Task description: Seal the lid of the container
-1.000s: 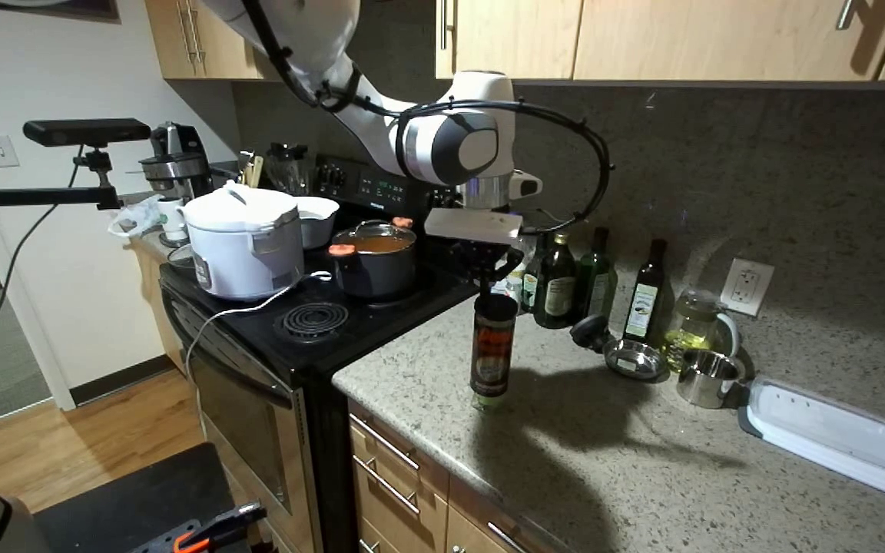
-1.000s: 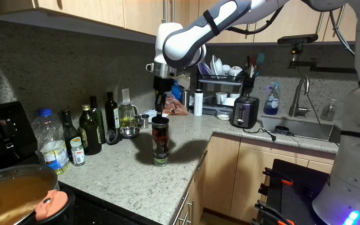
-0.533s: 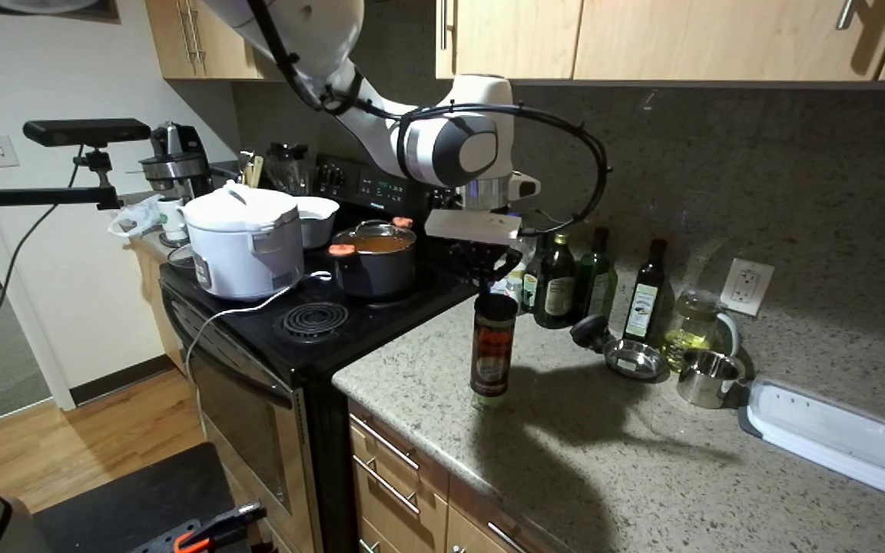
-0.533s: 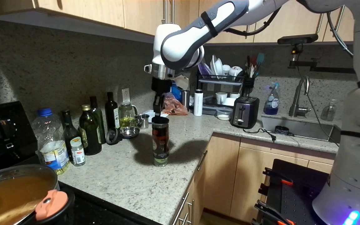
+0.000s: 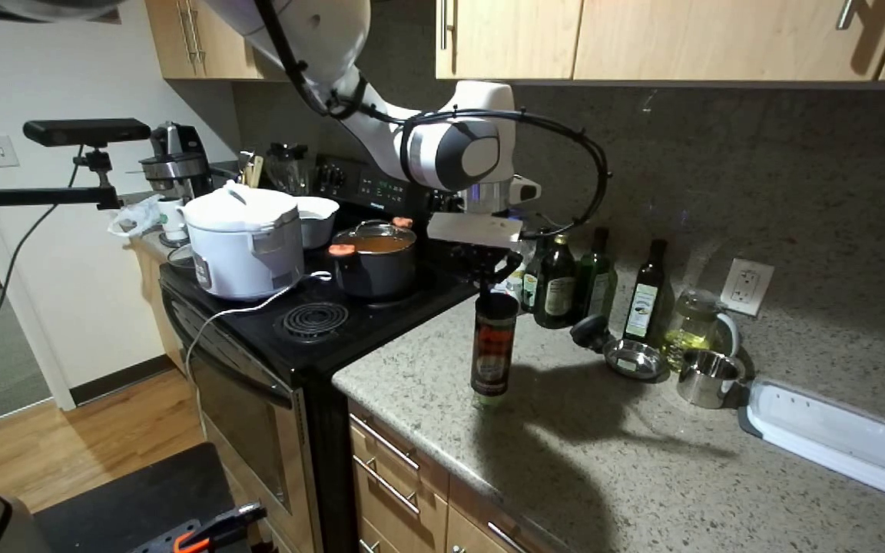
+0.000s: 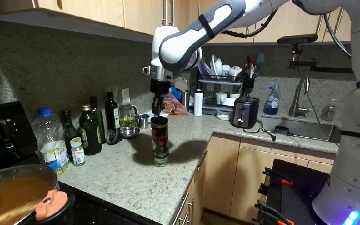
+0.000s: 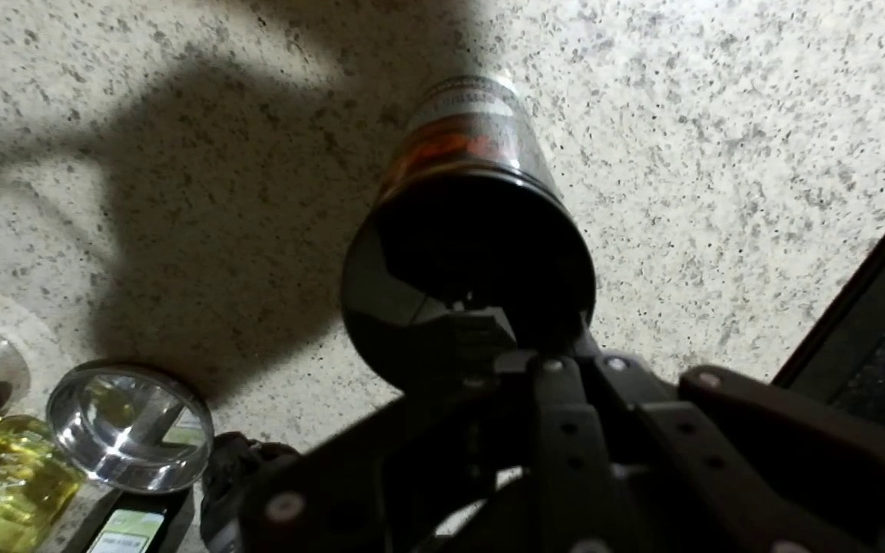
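i'm pointing my closed fingers (image 6: 157,110) down at the lid (image 7: 465,250) on the jar (image 6: 160,142); a jug (image 6: 127,110) is holding yellow liquid (image 6: 127,122).

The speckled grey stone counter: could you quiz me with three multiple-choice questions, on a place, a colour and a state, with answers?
1. The slim dark cylindrical jar stands on the
A) stove.
B) dish rack.
C) speckled grey counter.

2. The cap of the large clear plastic bottle is
A) blue.
B) red.
C) white.

3. The black jaws over the jar are
A) wide open.
B) shut.
C) gripping a mug.

1: C, it rests there in both exterior views.
2: A, an exterior view shows it.
3: B, they form one narrow column above the jar.
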